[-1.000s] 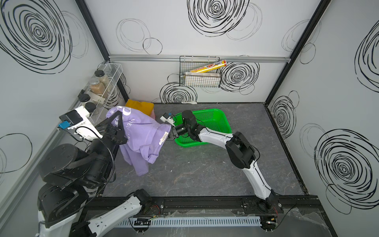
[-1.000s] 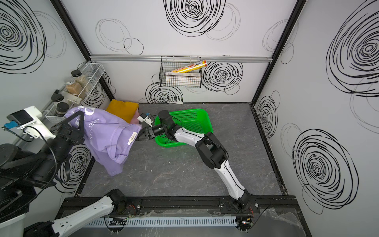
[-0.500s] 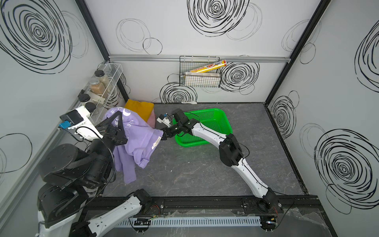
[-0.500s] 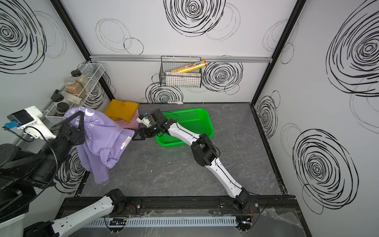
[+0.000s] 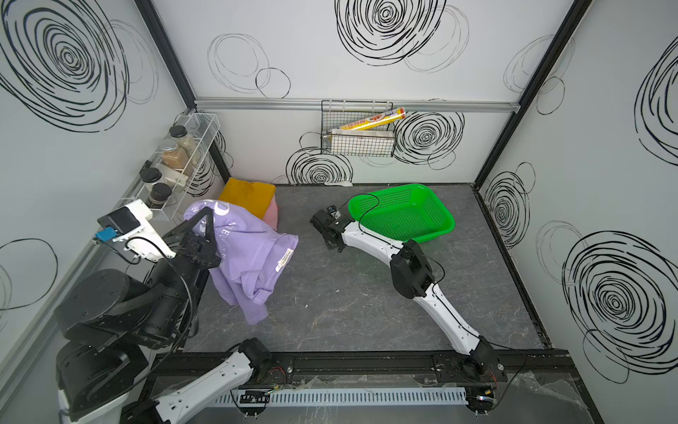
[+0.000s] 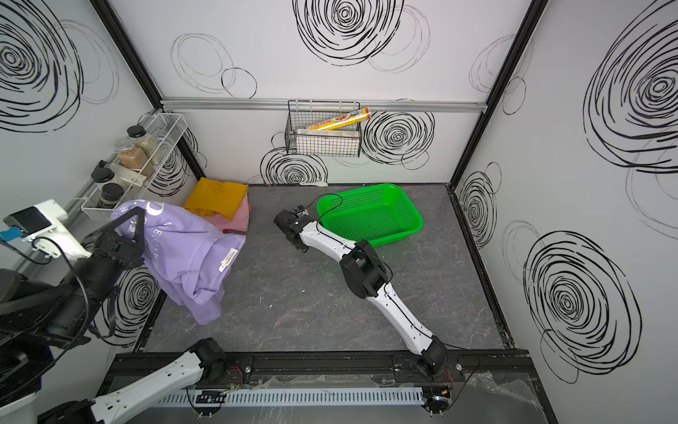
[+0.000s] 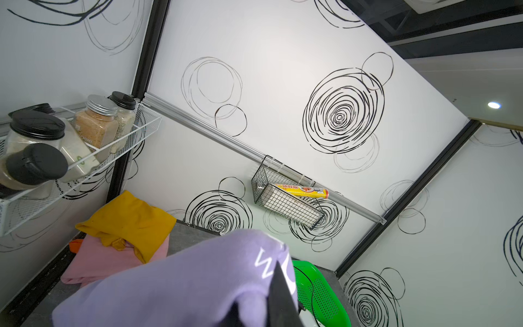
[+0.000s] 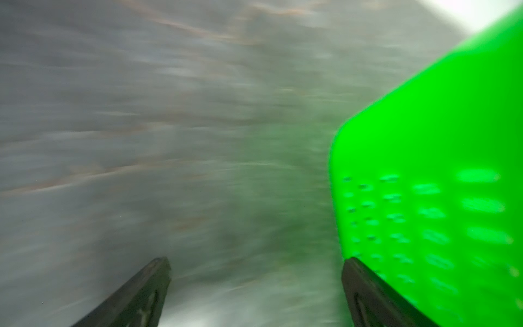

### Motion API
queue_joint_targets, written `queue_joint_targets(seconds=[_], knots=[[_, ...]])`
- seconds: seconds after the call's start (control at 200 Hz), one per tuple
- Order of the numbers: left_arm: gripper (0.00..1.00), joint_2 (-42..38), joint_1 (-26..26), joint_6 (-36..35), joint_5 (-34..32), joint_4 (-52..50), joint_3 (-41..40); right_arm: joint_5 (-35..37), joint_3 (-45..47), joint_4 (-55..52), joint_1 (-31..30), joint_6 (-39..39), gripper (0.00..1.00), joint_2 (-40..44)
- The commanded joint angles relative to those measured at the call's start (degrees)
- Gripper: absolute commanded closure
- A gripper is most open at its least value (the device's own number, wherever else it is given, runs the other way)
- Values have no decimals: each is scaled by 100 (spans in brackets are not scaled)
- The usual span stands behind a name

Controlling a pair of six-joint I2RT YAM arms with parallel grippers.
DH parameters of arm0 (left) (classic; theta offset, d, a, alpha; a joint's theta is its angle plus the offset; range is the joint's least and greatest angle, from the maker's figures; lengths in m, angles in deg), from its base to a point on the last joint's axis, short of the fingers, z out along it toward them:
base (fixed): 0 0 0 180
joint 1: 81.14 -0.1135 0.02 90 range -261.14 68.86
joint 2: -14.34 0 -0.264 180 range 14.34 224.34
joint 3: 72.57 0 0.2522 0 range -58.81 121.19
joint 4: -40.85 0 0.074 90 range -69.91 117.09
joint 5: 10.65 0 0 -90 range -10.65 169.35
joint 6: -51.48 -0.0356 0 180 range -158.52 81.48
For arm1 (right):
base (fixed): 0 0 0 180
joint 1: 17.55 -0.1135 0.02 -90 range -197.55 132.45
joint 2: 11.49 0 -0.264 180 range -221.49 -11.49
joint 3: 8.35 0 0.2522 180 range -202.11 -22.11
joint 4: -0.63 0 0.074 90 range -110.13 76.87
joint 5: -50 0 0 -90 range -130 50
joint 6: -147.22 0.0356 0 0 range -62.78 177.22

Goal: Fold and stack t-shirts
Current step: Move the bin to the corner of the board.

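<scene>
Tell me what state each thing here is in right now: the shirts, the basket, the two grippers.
left gripper: shut on the lavender-purple cotton t-shirt.
right gripper: open, holding nothing.
lavender-purple cotton t-shirt: unfolded, hanging bunched from the left gripper.
mustard-yellow t-shirt: folded, lying on the pink t-shirt.
pink t-shirt: folded, bottom of the stack.
green perforated plastic basket: upright, empty.

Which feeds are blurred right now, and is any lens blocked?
Right wrist view: heavy motion smear; only the green perforated plastic basket and dark fingertips read. Left wrist view: sharp, but the lavender-purple t-shirt fills its foreground. Both top views: sharp.
</scene>
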Motion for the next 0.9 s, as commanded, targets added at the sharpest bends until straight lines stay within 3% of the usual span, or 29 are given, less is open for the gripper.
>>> queue_joint_targets(seconds=[0.0,0.125,0.275,0.436,0.656,0.896], knots=[[100,-77,3,164,139,312,-142,1232,304,-435,65,333,0,514],[100,1,-2,161,211,292,-96,1122,717,-164,147,300,0,831],[100,23,2,156,307,286,-78,427,1217,1,878,513,0,1312],[100,28,1,129,367,352,-167,67,1888,808,1459,-122,0,1897],[100,55,3,99,455,470,-336,-116,1847,937,2044,-648,0,1861],[100,107,-1,103,525,593,-522,-653,1648,822,2035,-643,0,2055]])
